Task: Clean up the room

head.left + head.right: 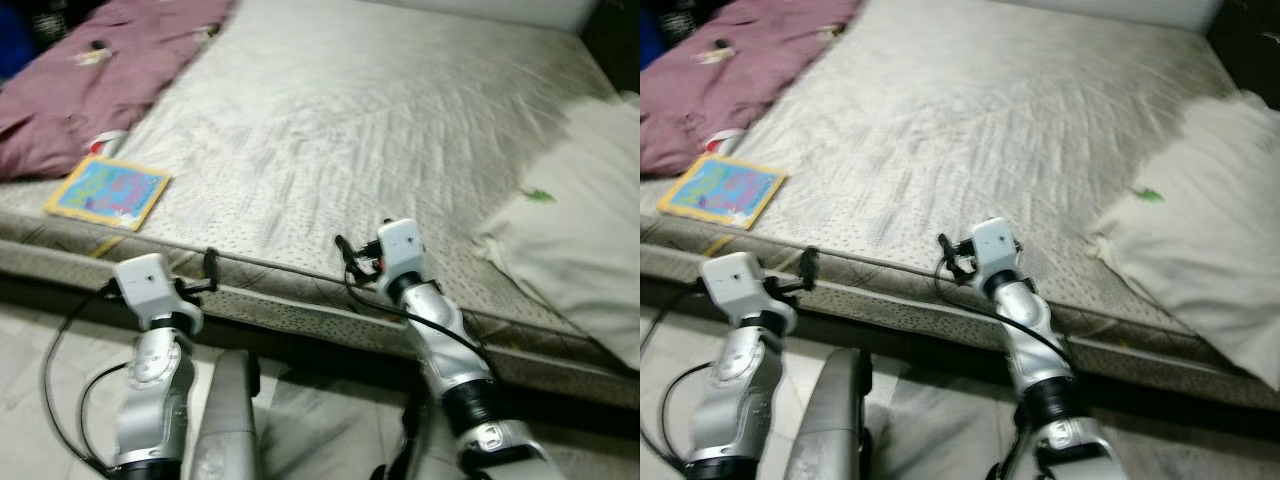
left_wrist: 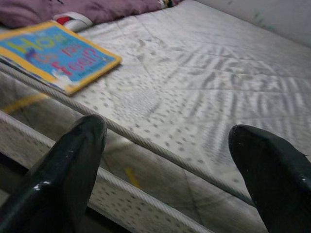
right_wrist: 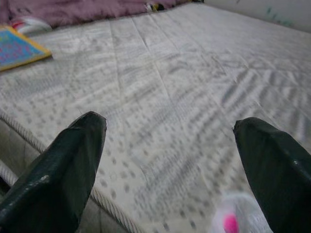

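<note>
Up front, the left gripper (image 2: 165, 160) has its two black fingers spread wide apart with nothing between them, hanging at the near edge of the bare mattress (image 1: 340, 130), just off its piped seam. The right gripper (image 3: 170, 160) is likewise wide open and empty, poised over the mattress edge farther toward the middle. A small white object with a pink spot (image 3: 233, 218) lies blurred on the mattress just below the right fingers; what it is cannot be told.

Beyond the left gripper, a children's book (image 1: 108, 192) with a yellow border and blue cover lies flat near the mattress's left front corner. Behind it, a crumpled mauve blanket (image 1: 90, 80) covers the far left corner. A white pillow (image 1: 585, 220) rests at the right side, carrying a small green mark (image 1: 538, 195).

Both silver arms reach forward from below, wrists raised to mattress height, over a pale tiled floor (image 1: 40, 350).
</note>
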